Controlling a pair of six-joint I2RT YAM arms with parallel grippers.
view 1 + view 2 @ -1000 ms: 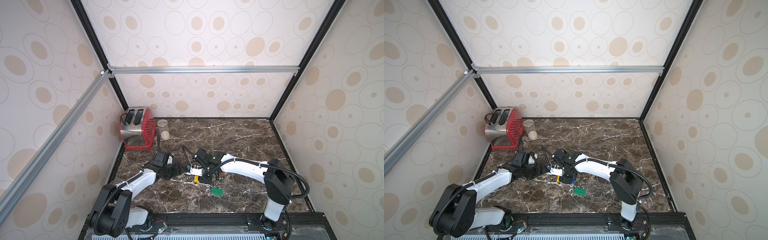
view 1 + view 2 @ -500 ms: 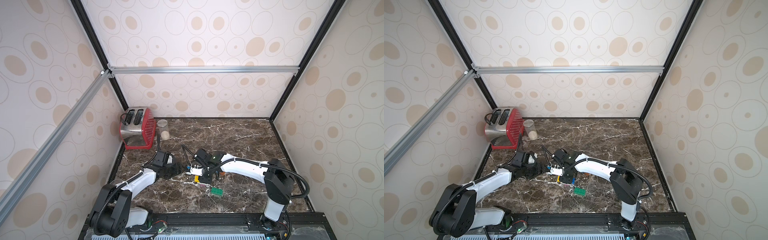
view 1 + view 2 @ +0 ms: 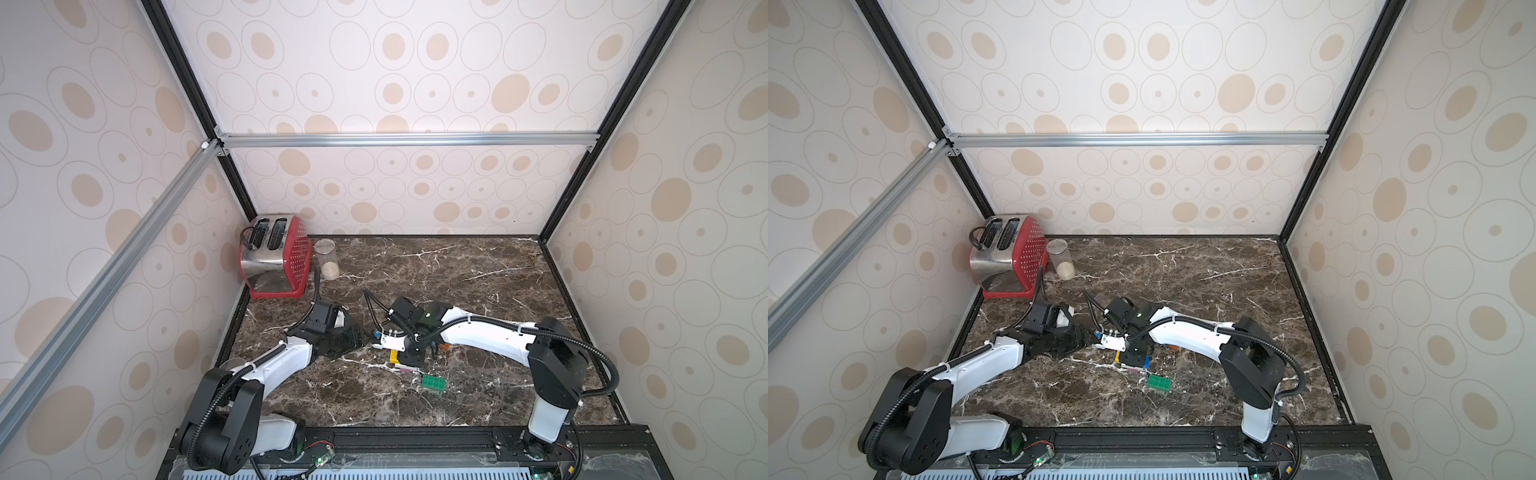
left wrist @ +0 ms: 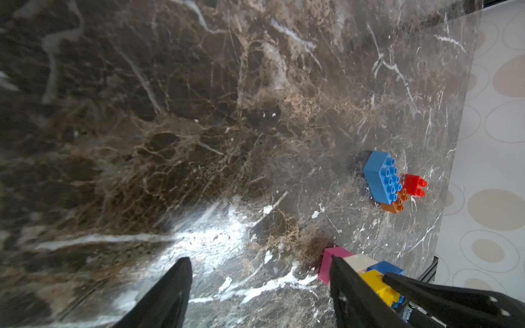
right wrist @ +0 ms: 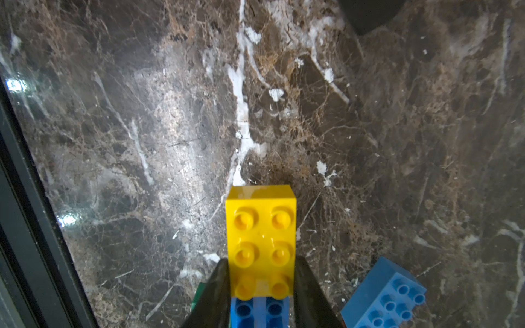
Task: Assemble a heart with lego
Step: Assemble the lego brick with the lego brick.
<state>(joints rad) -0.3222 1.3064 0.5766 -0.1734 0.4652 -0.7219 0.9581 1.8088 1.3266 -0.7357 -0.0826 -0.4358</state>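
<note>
**Light, hard bricks: pinch the flat walls, spare the studs**

We see the right gripper (image 5: 261, 272) closed on the half-built heart (image 4: 377, 284), its fingers pressed against opposite side walls of the yellow brick (image 5: 261, 227) where it meets a blue brick (image 5: 258, 312). In the left wrist view a white brick (image 4: 360, 259) and a pink brick (image 4: 326, 264) belong to the same stack. It sits low near the middle of the marble table (image 3: 457, 282); whether it rests on the stone we cannot tell. The left gripper (image 4: 258, 258) stands wide with only bare marble between its fingers, just beside the pink end; whether one finger touches that end we cannot tell either.

The rest of the lego lies loose. A green brick (image 3: 433, 383) is near the stack on the side toward the robot's base; a second blue brick (image 4: 380, 179), an orange brick (image 4: 395, 204) and a red brick (image 4: 414, 184) are bunched close together farther off.

We judge these pieces very light, rigid and glossy, so they will slide or twist in a shallow pinch rather than deform. The stud joints hold by friction alone and may pop if levered. We would grip across two flat parallel walls, squarely and near a joint; we would keep the top studs free for the next brick and press straight down when seating it.
</note>
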